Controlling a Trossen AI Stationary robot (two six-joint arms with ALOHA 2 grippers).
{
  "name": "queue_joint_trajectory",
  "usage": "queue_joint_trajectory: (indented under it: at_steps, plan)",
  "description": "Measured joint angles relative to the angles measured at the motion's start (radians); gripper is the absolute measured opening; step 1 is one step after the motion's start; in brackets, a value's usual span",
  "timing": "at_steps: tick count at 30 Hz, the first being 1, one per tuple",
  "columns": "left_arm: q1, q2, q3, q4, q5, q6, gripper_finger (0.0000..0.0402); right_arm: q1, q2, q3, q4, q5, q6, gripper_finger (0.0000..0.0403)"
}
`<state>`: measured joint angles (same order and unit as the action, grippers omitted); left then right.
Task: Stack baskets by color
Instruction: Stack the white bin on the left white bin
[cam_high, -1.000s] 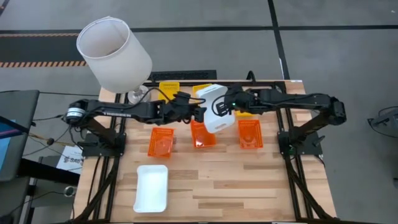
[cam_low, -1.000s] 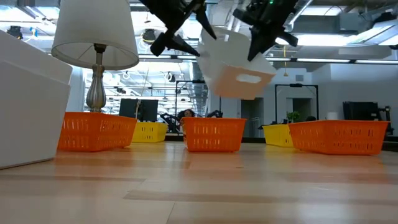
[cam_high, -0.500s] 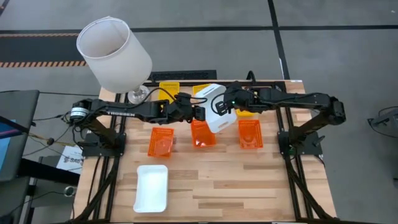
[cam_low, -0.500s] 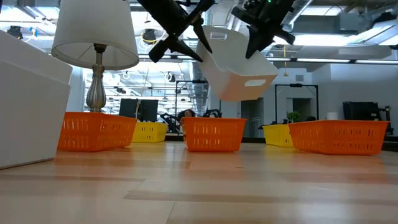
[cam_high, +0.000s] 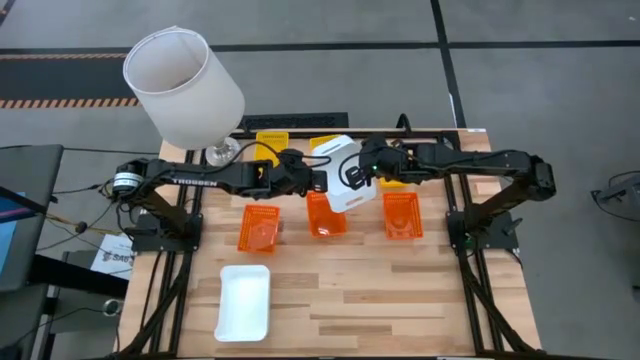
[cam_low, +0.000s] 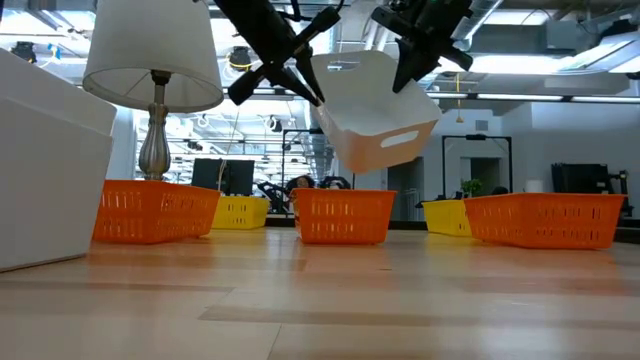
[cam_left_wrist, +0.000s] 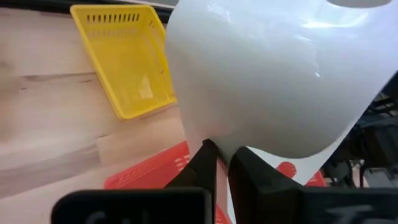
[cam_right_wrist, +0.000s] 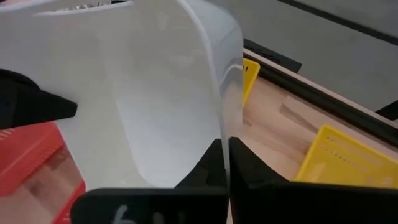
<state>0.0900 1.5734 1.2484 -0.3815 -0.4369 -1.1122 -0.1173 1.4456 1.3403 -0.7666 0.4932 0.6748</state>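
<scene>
- White plastic basket (cam_high: 342, 172) hangs tilted in the air above the middle of the wooden table (cam_high: 380, 290), held between both arms over the middle orange basket (cam_high: 325, 217).
- Left gripper (cam_high: 318, 182) has its jaws clamped on one wall of the raised basket; the left wrist view shows the two dark fingers (cam_left_wrist: 205, 163) pinching the thin rim.
- Right gripper (cam_high: 362, 170) has its jaws clamped on the opposite wall, the fingers (cam_right_wrist: 214, 163) pressed together over the rim edge.
- On the table stand two more orange baskets, one left (cam_high: 259, 227) and one right (cam_high: 402, 215), yellow baskets along the far edge (cam_high: 271, 140), and another white basket (cam_high: 244, 301) near the front.
- A lamp with a big white lampshade (cam_high: 182, 87) stands at the far left corner.
- Handling, as a judgement: the basket looks light, thin-walled and smooth, so it may flex or slip; the rim or the handle slot (cam_low: 398, 137) seems the surest hold.
</scene>
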Motion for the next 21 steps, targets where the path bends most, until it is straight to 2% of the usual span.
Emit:
queue_joint_trajectory:
  at_steps: [4, 7, 17, 21]
  plan:
    - [0.0, 0.0, 0.0, -0.005, -0.013, 0.001, 0.0001, 0.0, 0.0, 0.002, -0.001, -0.002, -0.039, 0.0011]
    - [0.0, 0.0, 0.0, -0.014, -0.013, 0.0, 0.0, 0.0, -0.006, 0.002, -0.003, -0.023, -0.086, 0.0036]
    - [0.002, 0.0, 0.003, -0.002, -0.012, 0.012, 0.0001, 0.002, -0.098, 0.005, 0.012, -0.115, -0.108, 0.0208]
    - [0.003, -0.006, 0.003, 0.001, 0.02, 0.04, 0.0001, 0.002, -0.163, 0.004, 0.001, -0.175, -0.108, 0.0245]
